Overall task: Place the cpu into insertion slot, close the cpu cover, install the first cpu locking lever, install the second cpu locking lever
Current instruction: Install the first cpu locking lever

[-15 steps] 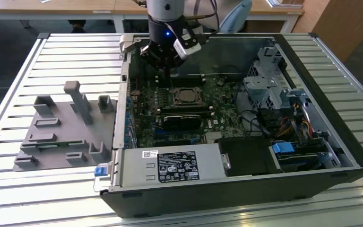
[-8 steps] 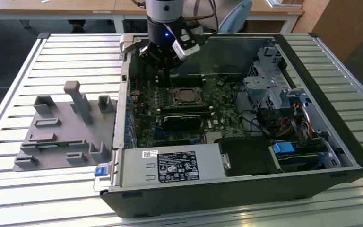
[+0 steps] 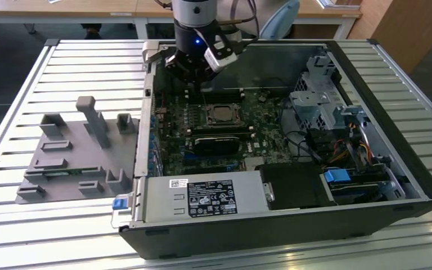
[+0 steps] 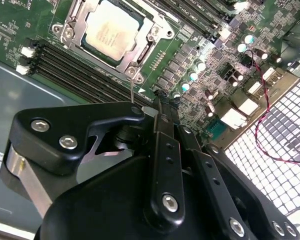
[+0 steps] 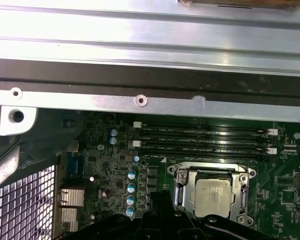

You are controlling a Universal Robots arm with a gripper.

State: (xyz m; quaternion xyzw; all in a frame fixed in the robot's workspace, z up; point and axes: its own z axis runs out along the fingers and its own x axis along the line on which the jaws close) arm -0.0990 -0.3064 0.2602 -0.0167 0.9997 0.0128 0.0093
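Note:
The cpu [image 3: 220, 114] [image 4: 112, 31] [image 5: 213, 196] lies flat in the insertion slot [image 4: 65, 32] on the green board. The silvery cpu cover [image 5: 242, 194] lies down around it, its window showing the chip's top. A thin wire locking lever [image 4: 131, 90] stands up from the socket's corner, and its free end reaches close to my fingertips. My gripper [image 3: 193, 79] [image 4: 157, 107] hangs just above the board beside the socket, on the memory-slot side. Its fingers are drawn together. Whether they touch the lever I cannot tell.
The open computer case [image 3: 418, 185] lies on a slatted metal table. Inside are memory slots [image 4: 85, 70], a black card [image 3: 216, 143], a labelled power supply [image 3: 208, 198], a drive cage [image 3: 317, 101] and coloured cables [image 3: 351, 149]. A grey fixture plate [image 3: 73, 152] sits at the exterior view's left.

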